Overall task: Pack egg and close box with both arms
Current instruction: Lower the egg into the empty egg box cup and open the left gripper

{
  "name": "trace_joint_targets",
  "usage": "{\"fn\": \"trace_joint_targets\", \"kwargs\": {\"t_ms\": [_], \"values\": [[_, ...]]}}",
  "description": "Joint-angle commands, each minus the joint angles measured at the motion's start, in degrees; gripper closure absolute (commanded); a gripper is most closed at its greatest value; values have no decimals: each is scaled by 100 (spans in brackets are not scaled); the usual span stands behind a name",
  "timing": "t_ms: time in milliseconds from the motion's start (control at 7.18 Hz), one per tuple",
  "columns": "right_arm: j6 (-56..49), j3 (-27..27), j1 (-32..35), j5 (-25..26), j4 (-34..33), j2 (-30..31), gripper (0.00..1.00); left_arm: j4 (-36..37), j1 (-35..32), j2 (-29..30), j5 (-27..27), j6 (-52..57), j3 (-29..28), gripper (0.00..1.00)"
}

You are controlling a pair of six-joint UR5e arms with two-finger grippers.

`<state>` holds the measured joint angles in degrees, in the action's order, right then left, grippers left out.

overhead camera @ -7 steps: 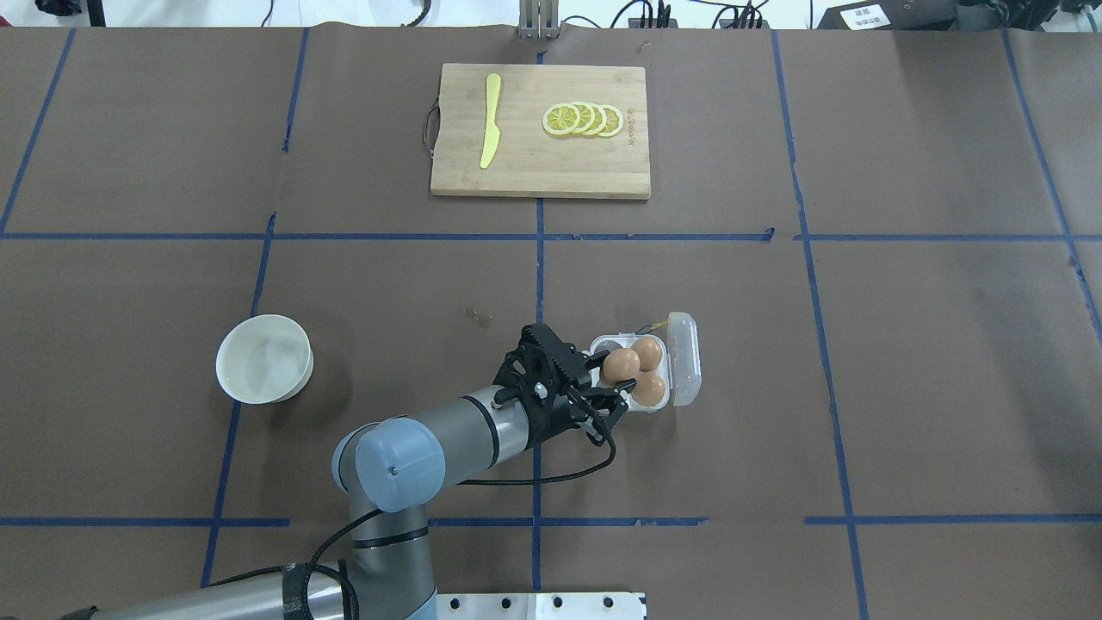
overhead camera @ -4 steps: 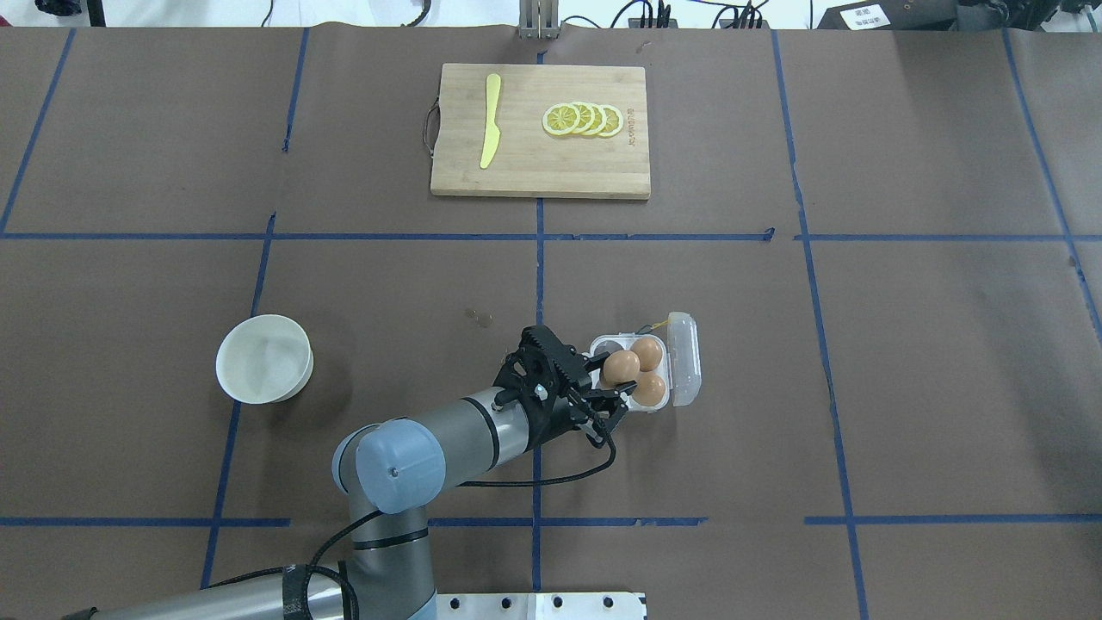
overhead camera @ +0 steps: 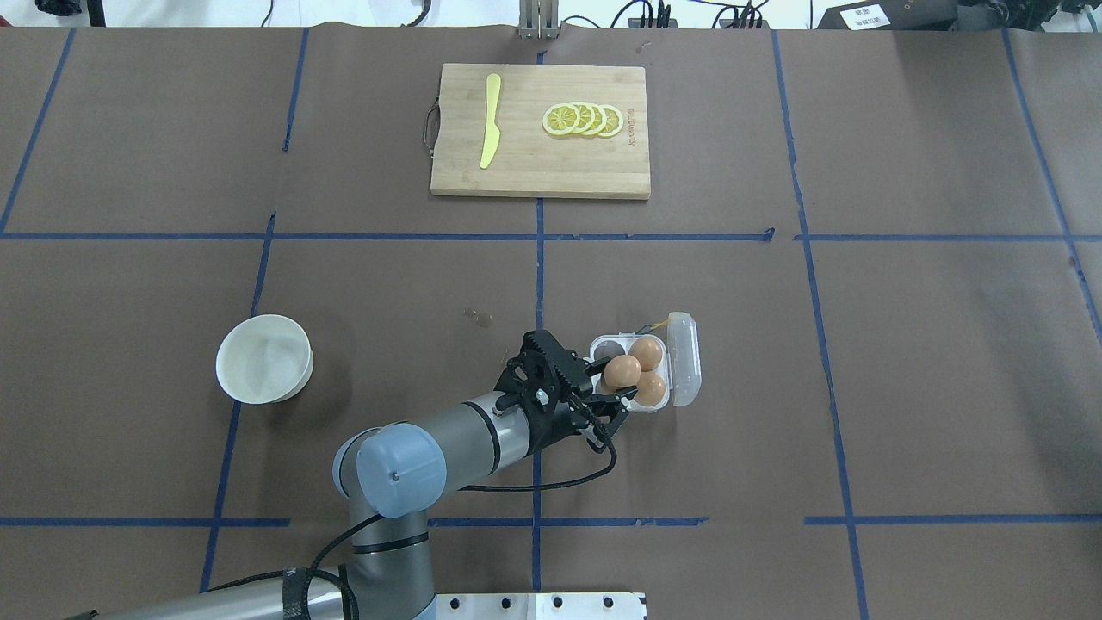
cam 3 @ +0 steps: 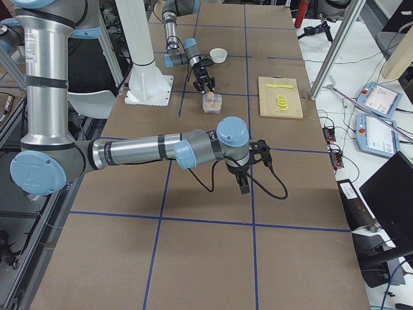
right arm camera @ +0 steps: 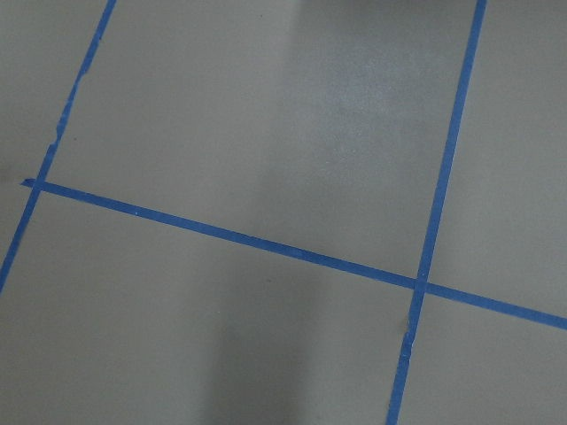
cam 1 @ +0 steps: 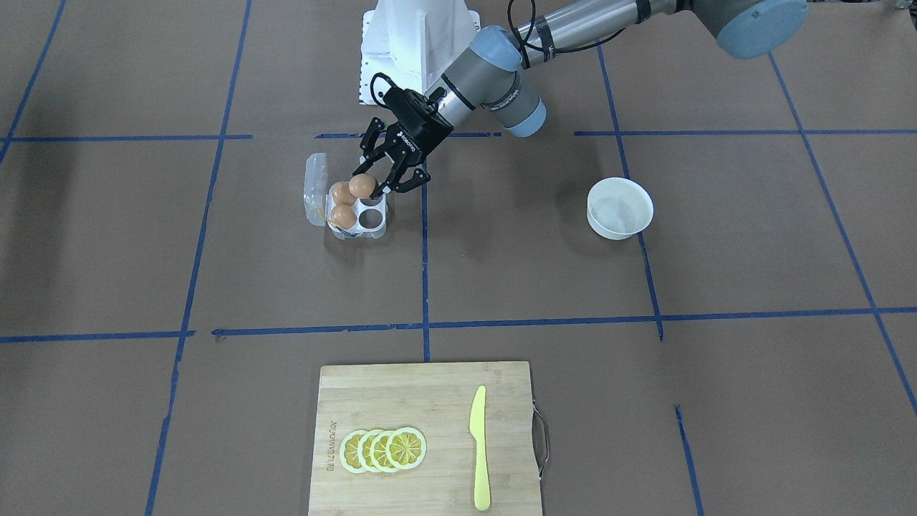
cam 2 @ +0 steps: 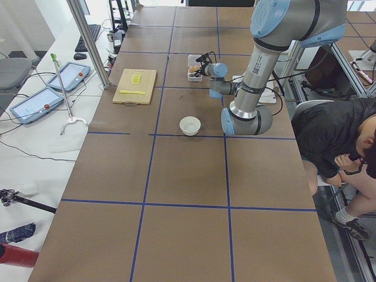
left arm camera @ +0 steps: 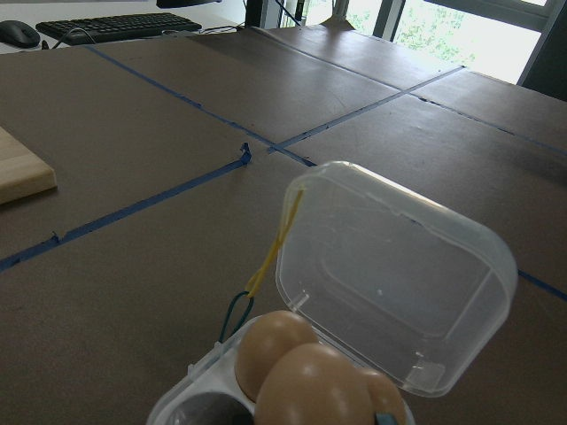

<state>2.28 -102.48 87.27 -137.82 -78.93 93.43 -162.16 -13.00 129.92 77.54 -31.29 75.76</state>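
My left gripper (overhead camera: 619,378) is shut on the egg (overhead camera: 622,370) and holds it just above the box (overhead camera: 597,344), over its near left cell. The box is a clear carton with its lid (overhead camera: 686,370) open, hinged on the right. Two other brown eggs (overhead camera: 647,353) (overhead camera: 653,391) sit in its right-hand cells. The far left cell (cam 1: 371,213) is empty. In the left wrist view the held egg (left arm camera: 314,385) is low in the middle, in front of the lid (left arm camera: 390,274). My right gripper (cam 3: 242,185) shows only in the exterior right view; I cannot tell whether it is open or shut.
A round white bowl (overhead camera: 264,358) stands to the left of the box. At the far side lies a wooden cutting board (overhead camera: 540,172) with a yellow knife (overhead camera: 490,120) and several lemon slices (overhead camera: 583,119). The right wrist view shows only brown paper with blue tape lines.
My left gripper with the egg has shifted slightly toward the robot over the box. The box and its two eggs have not moved.
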Motion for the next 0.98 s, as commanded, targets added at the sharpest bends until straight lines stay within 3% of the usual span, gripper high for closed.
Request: {"fn": "trace_joint_targets", "kwargs": {"t_ms": [0,557,836], "values": [[0,0,9,0,0,0,0,0,8,-1,7,0,9,48],[-9,0,18,0,0,9,0,0,34,-1,7,0,18,35],[0,0,18,0,0,9,0,0,34,-1,7,0,18,34]]}}
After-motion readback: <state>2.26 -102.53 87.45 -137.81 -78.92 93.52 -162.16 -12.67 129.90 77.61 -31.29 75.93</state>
